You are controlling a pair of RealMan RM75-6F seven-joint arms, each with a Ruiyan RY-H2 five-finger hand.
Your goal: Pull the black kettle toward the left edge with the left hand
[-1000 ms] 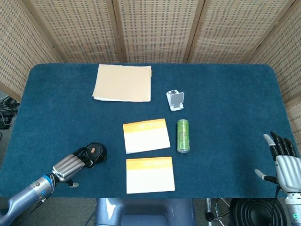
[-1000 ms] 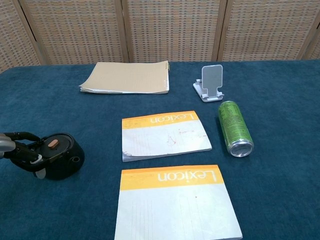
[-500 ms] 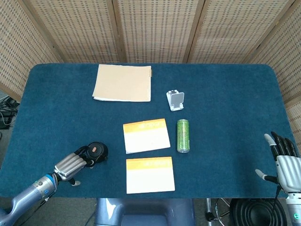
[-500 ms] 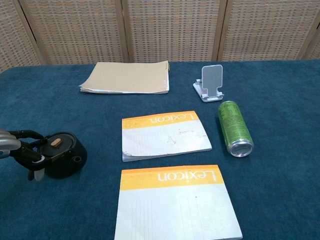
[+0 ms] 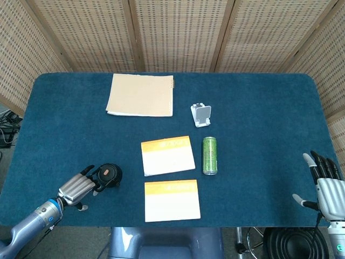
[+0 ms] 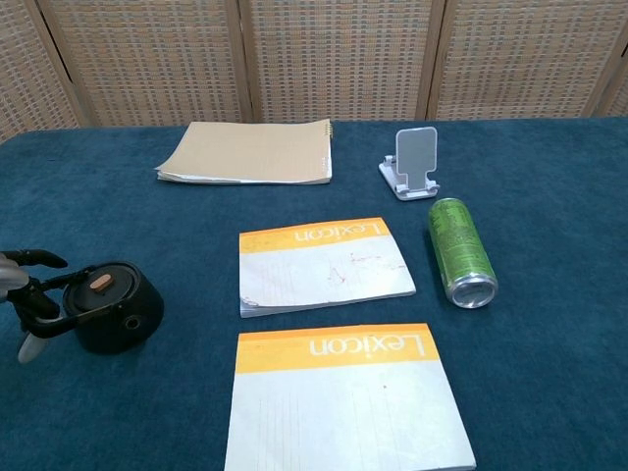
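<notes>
**Inspector:** Left hand (image 5: 75, 187) is sitting at the lower left of the head view, its dark fingertips (image 6: 39, 304) reaching to the near side of the black kettle (image 6: 106, 306). In the chest view one finger is lifting clear above the kettle's handle and the others are lying against it or just beside it. I cannot tell from either view whether the hand is gripping the handle or only touching it.

**Supervisor:** And where is the kettle standing?

**Inspector:** Upright on the blue table (image 5: 259, 108), lower left of the frame, well apart from the two Lexicon notepads (image 5: 167, 155) to its right and nearer the front edge than the left one. A stretch of bare cloth is showing between kettle and left edge.

**Supervisor:** Progress?

**Inspector:** In my judgement the pull is partly done at best. The kettle is lying in the left part of the table but is not at the edge. What is remaining is a firm hold and a further draw leftward.

**Supervisor:** The other hand?

**Inspector:** Right hand (image 5: 325, 183) is idling at the lower right corner, over the blue cloth, fingers spread and holding nothing. The green can (image 5: 209, 155), phone stand (image 5: 201, 114) and brown notebook (image 5: 141, 95) are lying clear of the work.
</notes>
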